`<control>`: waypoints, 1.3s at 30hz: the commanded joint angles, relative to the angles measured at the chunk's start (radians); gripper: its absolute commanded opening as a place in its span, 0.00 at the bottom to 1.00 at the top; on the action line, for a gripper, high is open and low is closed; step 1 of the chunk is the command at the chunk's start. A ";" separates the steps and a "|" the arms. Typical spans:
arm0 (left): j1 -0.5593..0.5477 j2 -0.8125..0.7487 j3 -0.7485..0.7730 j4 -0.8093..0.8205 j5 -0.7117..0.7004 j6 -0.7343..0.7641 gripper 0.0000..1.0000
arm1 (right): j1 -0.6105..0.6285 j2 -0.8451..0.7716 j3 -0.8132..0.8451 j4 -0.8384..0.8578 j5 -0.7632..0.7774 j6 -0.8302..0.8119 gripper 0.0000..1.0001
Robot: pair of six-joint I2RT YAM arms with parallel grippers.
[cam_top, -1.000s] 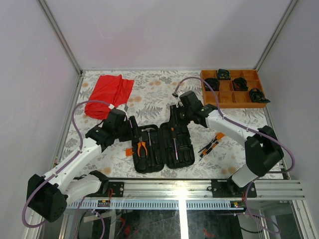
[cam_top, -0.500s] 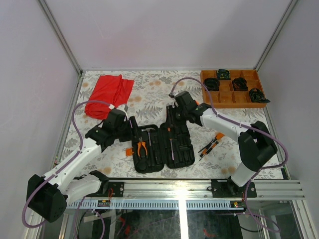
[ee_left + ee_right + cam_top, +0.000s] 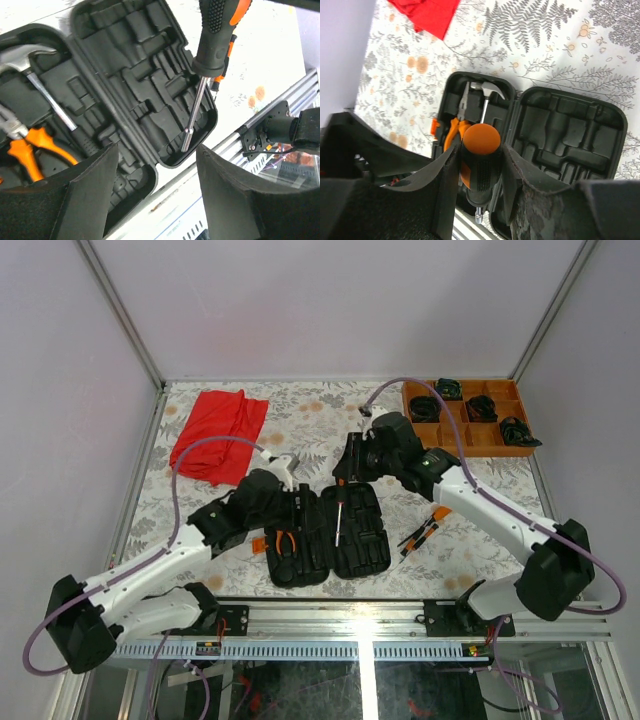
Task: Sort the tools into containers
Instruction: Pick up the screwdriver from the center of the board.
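Observation:
The black tool case [image 3: 352, 548] lies open near the table's front. Its left half holds the silver-headed hammer [image 3: 31, 64] and the orange-handled pliers [image 3: 31, 150]. My right gripper [image 3: 350, 470] is shut on the black-and-orange handle of a screwdriver [image 3: 480, 172]. The shaft [image 3: 194, 116] hangs down over the empty moulded slots of the right half [image 3: 570, 135]. My left gripper [image 3: 156, 152] hovers open over the case with nothing between its fingers. In the top view it [image 3: 297, 502] sits above the left half. Loose screwdrivers [image 3: 424, 530] lie right of the case.
A wooden compartment tray [image 3: 470, 437] with black coiled bundles stands at the back right. A red cloth [image 3: 215, 428] lies at the back left. The aluminium rail [image 3: 400, 620] runs along the table's near edge, just in front of the case.
My left arm has swung right and now sits over the case's left half, jaws a little wider. The right arm has risen, carrying the screwdriver higher over the right half.

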 commanded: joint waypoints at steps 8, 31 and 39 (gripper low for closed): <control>-0.153 0.130 0.040 0.276 0.036 0.094 0.61 | 0.008 -0.114 0.005 0.045 -0.162 0.101 0.00; -0.165 0.027 0.053 0.201 -0.070 0.159 0.00 | 0.007 -0.348 -0.073 0.002 -0.043 0.038 0.42; -0.177 -0.060 0.069 0.191 -0.188 0.383 0.00 | 0.008 -0.547 -0.121 -0.057 0.094 -0.068 0.68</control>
